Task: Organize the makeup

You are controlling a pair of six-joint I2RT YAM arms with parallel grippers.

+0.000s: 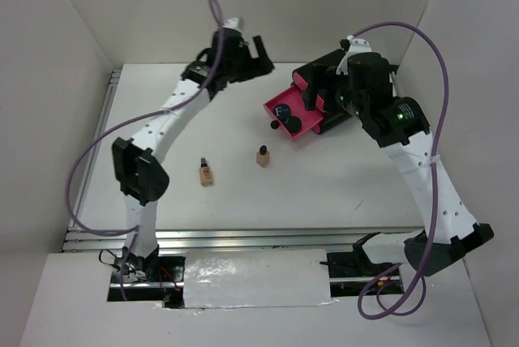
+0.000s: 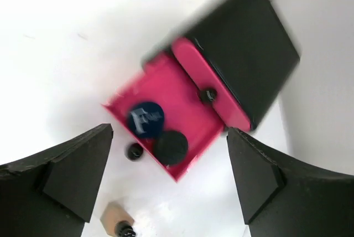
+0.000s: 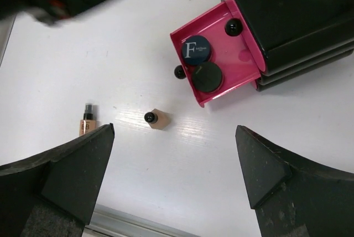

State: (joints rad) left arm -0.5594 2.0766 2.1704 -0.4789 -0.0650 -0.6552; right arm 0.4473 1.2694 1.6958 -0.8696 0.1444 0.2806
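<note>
Black fingers of the left gripper (image 2: 168, 133) are spread fully apart, gripping nothing and touching nothing. It hangs in the air to the left of the black box (image 1: 328, 62), facing the pulled-out pink drawer (image 2: 182, 96). The right gripper (image 3: 175, 130) is just as wide apart and equally empty, raised above the table beside the box. Inside the drawer the dark-blue compact (image 3: 196, 49) and the black compact (image 3: 206, 77) lie side by side, touching or nearly so, with both about equally near the drawer front and its round black knob (image 3: 179, 72). On the white table (image 1: 324, 193), well apart from the drawer, one tan bottle (image 1: 207, 173) lies flat. The other tan bottle (image 1: 263, 156) appears to stand upright on its base, between the first bottle and the drawer. White panels (image 1: 73, 39) wall the table in on three sides, and a metal rail (image 1: 243, 237) runs along its near edge.
</note>
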